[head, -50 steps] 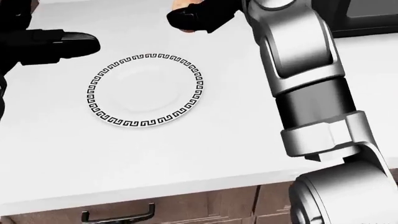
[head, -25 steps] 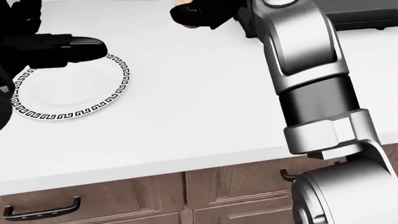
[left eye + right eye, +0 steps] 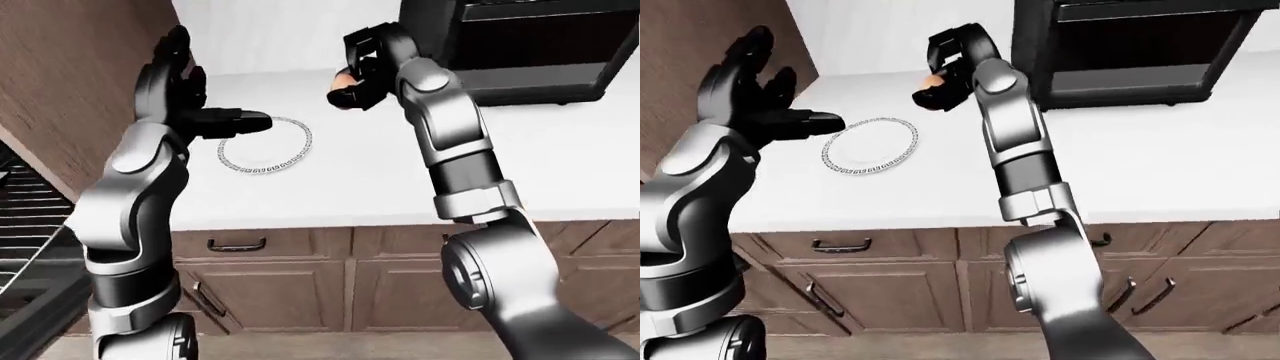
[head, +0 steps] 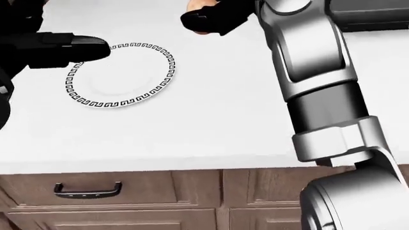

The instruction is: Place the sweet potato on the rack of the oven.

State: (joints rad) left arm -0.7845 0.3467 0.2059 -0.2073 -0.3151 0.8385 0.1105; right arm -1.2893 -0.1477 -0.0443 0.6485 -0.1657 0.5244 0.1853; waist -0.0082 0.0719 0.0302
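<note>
Sweet potato — orange, only a sliver showing — gripped in the right hand, black fingers closed round it, raised above the white counter. Just left of a black box-like appliance in both eye views, near its lower left corner but apart from it. Oven open at the lower left of the left-eye view, wire rack showing.

Plate with a black key-pattern rim flat on the counter, bare, lower and to the left of the held potato. Left hand raised over the plate's left edge in the head view, fingers spread, one long finger pointing right across the rim, nothing held.

Wooden drawers and cabinet doors with dark handles under the counter edge. Tall wood panel at the left of the left-eye view.
</note>
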